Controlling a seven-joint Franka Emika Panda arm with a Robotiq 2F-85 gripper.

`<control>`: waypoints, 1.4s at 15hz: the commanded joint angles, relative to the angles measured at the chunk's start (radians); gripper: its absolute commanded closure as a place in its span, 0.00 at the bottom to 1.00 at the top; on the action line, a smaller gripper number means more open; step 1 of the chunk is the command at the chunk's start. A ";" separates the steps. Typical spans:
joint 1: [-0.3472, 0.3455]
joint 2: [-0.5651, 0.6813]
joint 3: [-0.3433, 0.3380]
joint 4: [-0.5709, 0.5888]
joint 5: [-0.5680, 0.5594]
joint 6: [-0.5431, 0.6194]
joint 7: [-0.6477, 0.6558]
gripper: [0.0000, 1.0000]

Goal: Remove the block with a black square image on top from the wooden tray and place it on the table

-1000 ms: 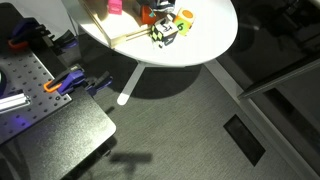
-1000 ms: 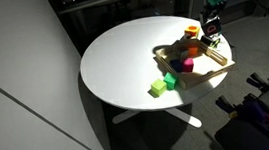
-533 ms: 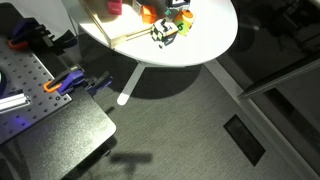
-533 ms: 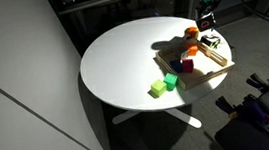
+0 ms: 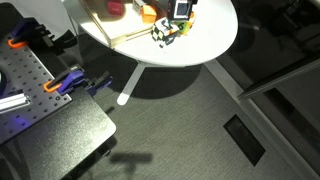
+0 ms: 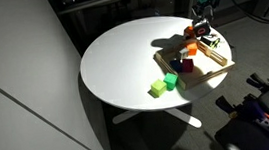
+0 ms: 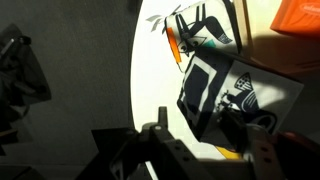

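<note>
The block (image 7: 212,88) shows a black square face and pale faces with black marks. In the wrist view it lies between my fingers, with white table visible between the left finger (image 7: 160,128) and the block. My gripper (image 7: 212,132) is open around it, and the right finger is close to its side. In an exterior view the block (image 5: 182,8) is up over other blocks on the round white table (image 5: 215,35), right of the wooden tray (image 5: 128,36). My gripper (image 6: 202,24) hangs at the tray's (image 6: 213,74) far end.
A second patterned block (image 5: 165,32) with yellow-green sides stands on the table next to the tray. An orange cube (image 5: 148,13) and a pink block (image 5: 115,6) sit in the tray. A green cube (image 6: 158,87) lies near the table's front. A dark perforated workbench (image 5: 30,85) stands nearby.
My gripper has shifted sideways away from the orange cube with the block. Its jaws, shut on the block before, have now spread apart.
</note>
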 commanded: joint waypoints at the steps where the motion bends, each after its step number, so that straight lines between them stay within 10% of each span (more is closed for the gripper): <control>1: -0.016 0.011 0.027 0.030 0.062 -0.050 -0.073 0.09; 14: -0.076 -0.054 0.178 -0.017 0.269 -0.140 -0.608 0.00; 21: -0.058 -0.083 0.175 -0.030 0.252 -0.294 -0.628 0.00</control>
